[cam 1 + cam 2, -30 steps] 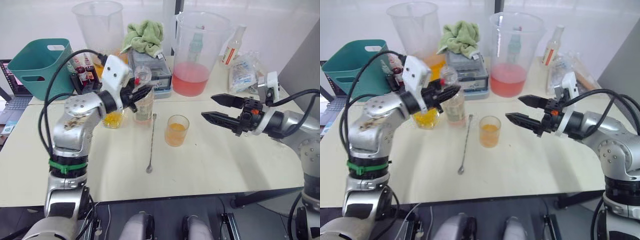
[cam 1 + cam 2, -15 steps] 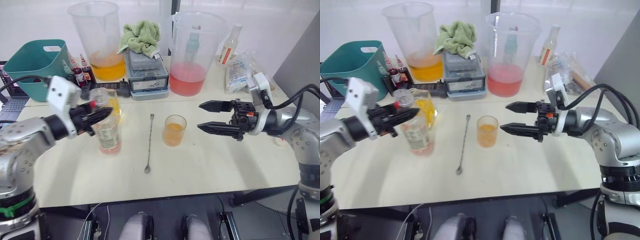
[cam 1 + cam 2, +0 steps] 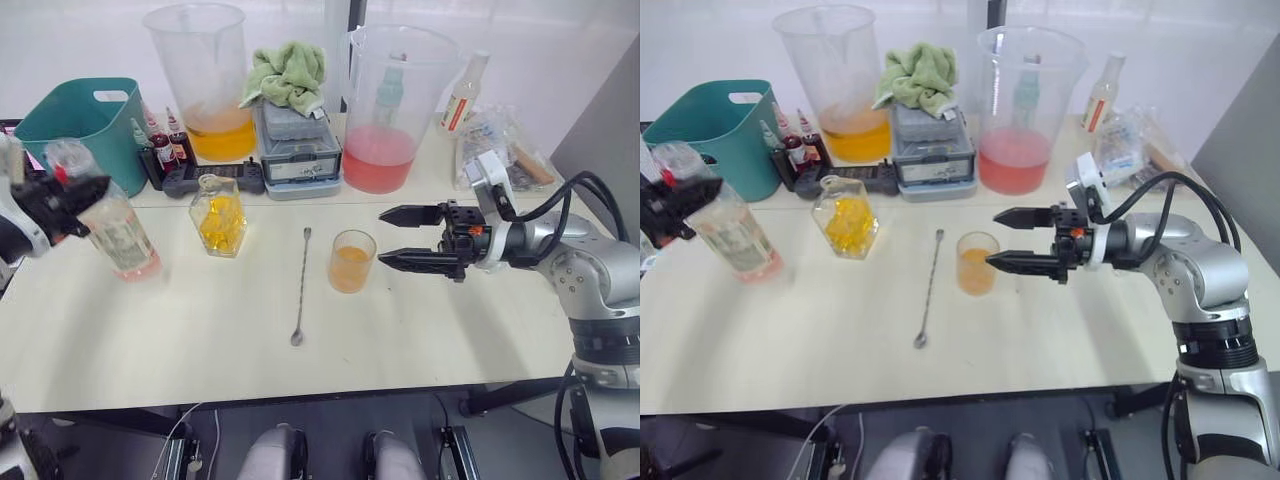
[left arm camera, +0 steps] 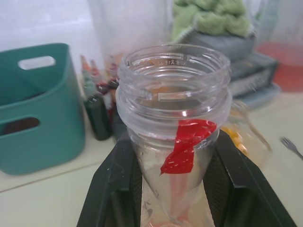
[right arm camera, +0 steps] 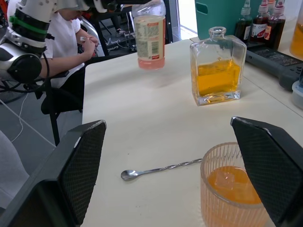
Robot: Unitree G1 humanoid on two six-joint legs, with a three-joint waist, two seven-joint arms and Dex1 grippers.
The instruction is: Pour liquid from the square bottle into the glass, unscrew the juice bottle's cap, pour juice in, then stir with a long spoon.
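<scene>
Juice bottle (image 3: 118, 236) way out at 9 o'clock, uncapped, tilted, pinched at the neck by the left claw (image 4: 173, 182). Right claw (image 3: 383, 237) spread wide, hovering just at 3 o'clock of the glass (image 3: 352, 261). Spoon (image 3: 301, 287) flat at the glass's 9.

A lab-style test bench rather than a kitchen: a plain pale table (image 3: 420, 340) against a white wall, two big measuring jugs (image 3: 200, 70) at upper centre, a laptop (image 3: 646, 255) at far left, a seated person (image 5: 71, 33) nearby.
</scene>
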